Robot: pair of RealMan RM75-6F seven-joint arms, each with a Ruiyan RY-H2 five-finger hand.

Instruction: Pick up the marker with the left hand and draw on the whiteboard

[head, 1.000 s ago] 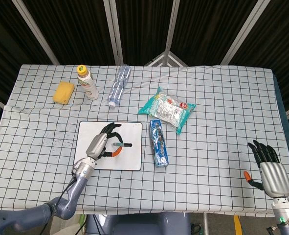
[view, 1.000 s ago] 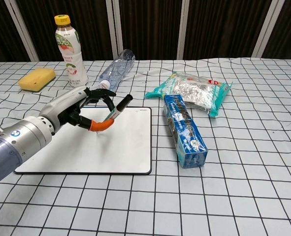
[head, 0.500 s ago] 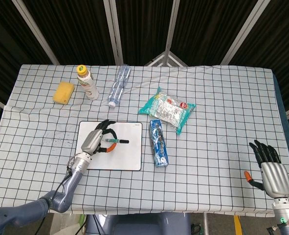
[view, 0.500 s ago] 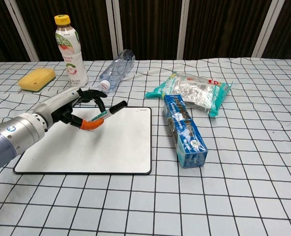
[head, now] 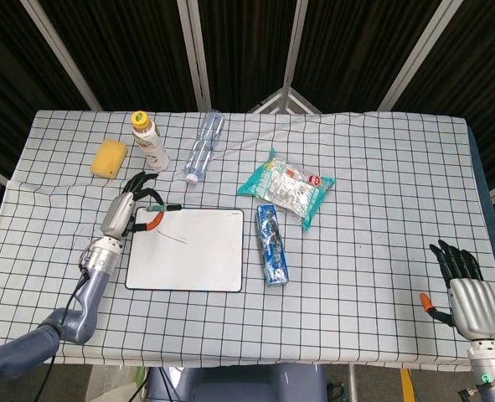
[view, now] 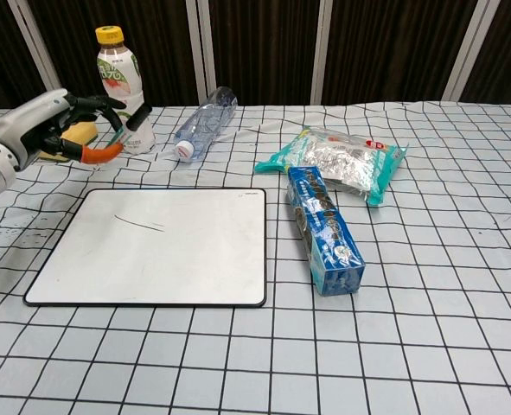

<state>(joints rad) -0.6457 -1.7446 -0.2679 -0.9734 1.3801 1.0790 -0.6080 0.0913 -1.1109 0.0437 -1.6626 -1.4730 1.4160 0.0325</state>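
The whiteboard (head: 188, 249) (view: 194, 246) lies flat on the checked cloth and carries a short dark line (head: 173, 238) (view: 138, 223) near its upper left. My left hand (head: 128, 209) (view: 52, 125) is raised off the board's far-left corner and holds the marker (head: 159, 208) (view: 127, 124), black cap end pointing right. My right hand (head: 463, 289) rests near the table's front right edge, fingers spread, holding nothing; it shows only in the head view.
Behind the board stand a drink bottle (head: 149, 141) (view: 124, 86) and a yellow sponge (head: 110, 157) (view: 63, 138); a clear plastic bottle (head: 203, 144) (view: 205, 121) lies there too. Right of the board are a blue packet (head: 271, 243) (view: 324, 226) and a snack bag (head: 287, 188) (view: 337, 160).
My left hand has lifted off the whiteboard and swung back and left with the marker, uncovering a short drawn line. The right hand has stayed put.
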